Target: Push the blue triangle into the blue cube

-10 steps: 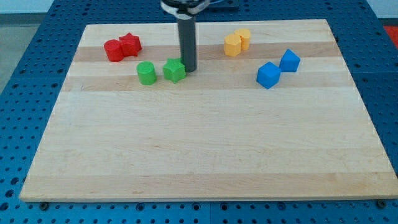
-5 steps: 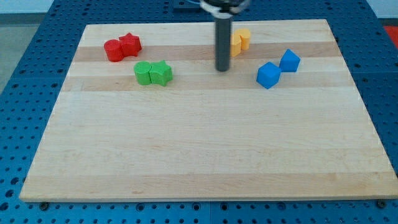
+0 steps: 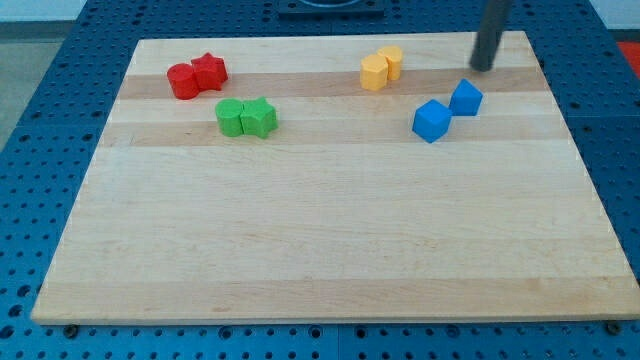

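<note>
Rod: a dark straight rod enters from the view's top edge at the right; its upper part is cut off by the frame.
My tip (image 3: pixel 483 68): rests on the counter (image 3: pixel 320 240) near its top right corner, just above the upper blue block and apart from it.
Jaws: there are none on this arm, so nothing is grasped or released; the rod simply ends in the tip.
Blue pair: one blue block (image 3: pixel 465 97) sits up and to the right of the other blue block (image 3: pixel 431 120); they look to meet at a corner, and which is the triangle and which the cube is hard to make out.
Yellow blocks (image 3: pixel 381 67): two, touching, near the top centre; shapes unclear.
Red blocks (image 3: pixel 197 76): two, touching, top left.
Green blocks (image 3: pixel 246 117): two, side by side and touching, below the red ones.
</note>
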Controlling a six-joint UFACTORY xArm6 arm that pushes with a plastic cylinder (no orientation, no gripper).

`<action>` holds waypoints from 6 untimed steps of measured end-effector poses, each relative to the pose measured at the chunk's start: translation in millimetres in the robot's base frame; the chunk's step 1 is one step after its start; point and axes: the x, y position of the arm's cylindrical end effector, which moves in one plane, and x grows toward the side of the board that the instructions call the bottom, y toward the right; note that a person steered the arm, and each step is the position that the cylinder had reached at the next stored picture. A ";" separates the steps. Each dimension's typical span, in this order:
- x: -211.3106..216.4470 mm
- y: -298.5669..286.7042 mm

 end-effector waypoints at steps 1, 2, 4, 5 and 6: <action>-1.2 32.5; 23.7 35.0; 56.5 -9.5; 69.1 -29.2; 70.8 -40.8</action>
